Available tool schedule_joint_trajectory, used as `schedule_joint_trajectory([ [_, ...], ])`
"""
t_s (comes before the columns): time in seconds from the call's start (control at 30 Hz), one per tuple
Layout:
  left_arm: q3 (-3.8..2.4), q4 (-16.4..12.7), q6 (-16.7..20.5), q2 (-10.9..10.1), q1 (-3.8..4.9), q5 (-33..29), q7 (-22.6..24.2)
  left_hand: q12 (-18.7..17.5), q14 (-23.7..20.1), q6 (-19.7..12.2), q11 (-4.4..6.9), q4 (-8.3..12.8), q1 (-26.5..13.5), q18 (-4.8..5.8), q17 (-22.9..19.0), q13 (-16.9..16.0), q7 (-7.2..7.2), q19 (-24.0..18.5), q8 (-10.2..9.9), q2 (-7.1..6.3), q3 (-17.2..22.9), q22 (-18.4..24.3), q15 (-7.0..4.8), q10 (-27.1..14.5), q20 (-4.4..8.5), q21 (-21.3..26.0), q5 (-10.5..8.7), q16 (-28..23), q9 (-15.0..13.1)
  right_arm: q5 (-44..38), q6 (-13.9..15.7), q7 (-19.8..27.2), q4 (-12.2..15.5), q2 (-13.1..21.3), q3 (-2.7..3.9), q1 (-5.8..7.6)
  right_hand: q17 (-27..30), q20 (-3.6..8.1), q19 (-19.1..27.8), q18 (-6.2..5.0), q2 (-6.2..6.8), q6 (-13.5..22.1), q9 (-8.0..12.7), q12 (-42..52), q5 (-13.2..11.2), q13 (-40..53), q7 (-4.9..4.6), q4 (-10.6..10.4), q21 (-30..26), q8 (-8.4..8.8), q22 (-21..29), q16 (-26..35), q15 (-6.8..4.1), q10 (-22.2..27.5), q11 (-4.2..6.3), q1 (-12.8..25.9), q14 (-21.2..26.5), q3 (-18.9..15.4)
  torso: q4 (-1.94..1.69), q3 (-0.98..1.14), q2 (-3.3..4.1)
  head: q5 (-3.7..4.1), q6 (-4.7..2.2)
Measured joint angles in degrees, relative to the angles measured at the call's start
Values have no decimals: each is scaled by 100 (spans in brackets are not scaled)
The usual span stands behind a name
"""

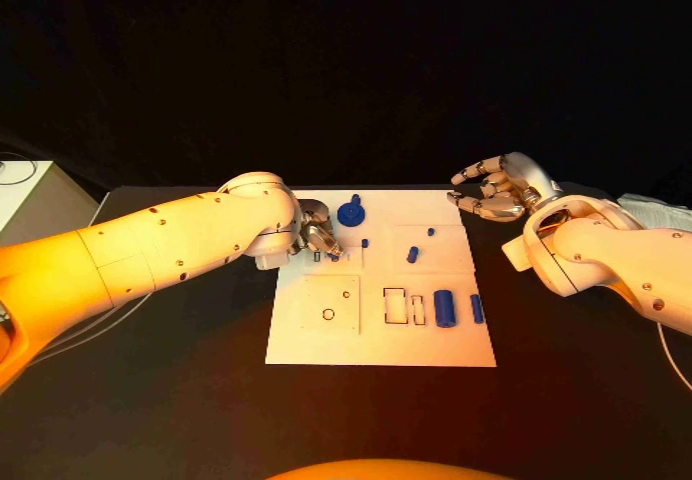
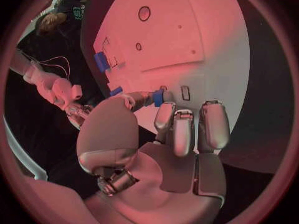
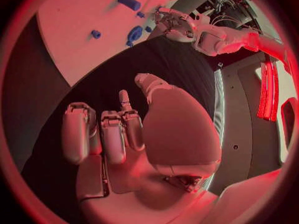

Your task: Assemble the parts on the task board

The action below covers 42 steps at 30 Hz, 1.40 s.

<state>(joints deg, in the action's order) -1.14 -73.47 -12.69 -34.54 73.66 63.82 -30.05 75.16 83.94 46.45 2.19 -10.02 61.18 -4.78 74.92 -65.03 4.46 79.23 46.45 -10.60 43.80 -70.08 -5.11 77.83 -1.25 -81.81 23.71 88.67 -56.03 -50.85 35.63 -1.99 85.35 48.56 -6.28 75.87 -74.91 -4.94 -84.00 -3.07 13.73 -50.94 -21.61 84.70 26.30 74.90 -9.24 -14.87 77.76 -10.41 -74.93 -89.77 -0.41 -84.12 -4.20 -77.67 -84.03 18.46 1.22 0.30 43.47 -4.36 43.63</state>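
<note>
1. Left hand (image 1: 319,241) is down on the task board (image 1: 381,340) near its far-left corner, pinching a small blue part (image 2: 157,97) at its fingertips.
2. Right hand (image 1: 498,189) hovers off the board's far-right corner, fingers loosely spread, holding nothing.
3. 2 blue cylinders (image 1: 446,308) lie side by side near the board's right edge.

Task board (image 1: 378,340) in the middle of the table (image 1: 173,400), parts (image 1: 444,308) lying on its right side, left hand (image 1: 320,240) over its upper left area, right hand (image 1: 493,190) beyond its far right corner
</note>
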Motion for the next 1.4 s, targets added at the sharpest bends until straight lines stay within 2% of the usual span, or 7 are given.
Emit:
schedule_joint_trajectory([
  [1.4,1,-54,-92,-34,7,47,4,0,0,1,16,16,0,0,0,-1,0,0,-24,0,-16,0,0,32,0,0,13,0,0,-8,-18,-12,-3,5,0,0,0,0,0,0,0,0,1,0,0,4,0,0,0,0,0,0,0,0,0,0,0,0,2,-1,2,2,54],
])
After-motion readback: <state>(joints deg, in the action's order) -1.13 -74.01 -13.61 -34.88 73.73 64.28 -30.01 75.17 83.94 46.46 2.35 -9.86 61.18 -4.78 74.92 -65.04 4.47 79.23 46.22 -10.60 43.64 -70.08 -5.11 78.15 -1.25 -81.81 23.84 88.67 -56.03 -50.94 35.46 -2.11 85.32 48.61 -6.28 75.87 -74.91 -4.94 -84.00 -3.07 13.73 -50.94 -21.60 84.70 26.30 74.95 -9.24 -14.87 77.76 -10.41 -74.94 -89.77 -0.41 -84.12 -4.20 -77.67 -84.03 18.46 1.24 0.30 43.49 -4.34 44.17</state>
